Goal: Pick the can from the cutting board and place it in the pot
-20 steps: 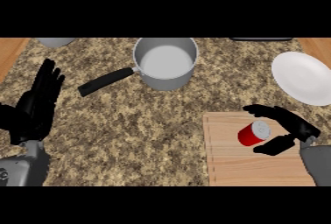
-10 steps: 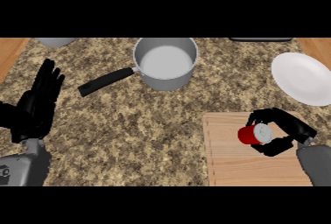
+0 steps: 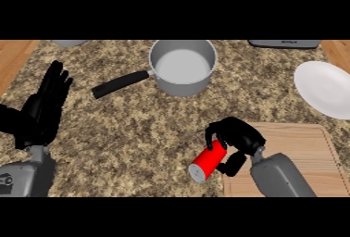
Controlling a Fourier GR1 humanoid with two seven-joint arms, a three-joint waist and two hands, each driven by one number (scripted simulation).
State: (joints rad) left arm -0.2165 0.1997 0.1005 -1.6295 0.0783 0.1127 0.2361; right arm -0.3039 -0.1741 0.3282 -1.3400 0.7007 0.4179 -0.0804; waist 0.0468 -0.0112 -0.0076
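So the red cylindrical can (image 3: 209, 160) has been lifted off the light wooden cutting board (image 3: 301, 152) and is now clamped, tilted, in the right hand (image 3: 236, 136) over the speckled counter (image 3: 150, 134), still well away from the grey metal pot (image 3: 182, 65). The left hand (image 3: 46, 104) is kept open, resting.

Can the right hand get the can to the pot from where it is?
Probably yes. The right hand is curled round the red can, off the cutting board, and only bare counter shows between it and the open pot.
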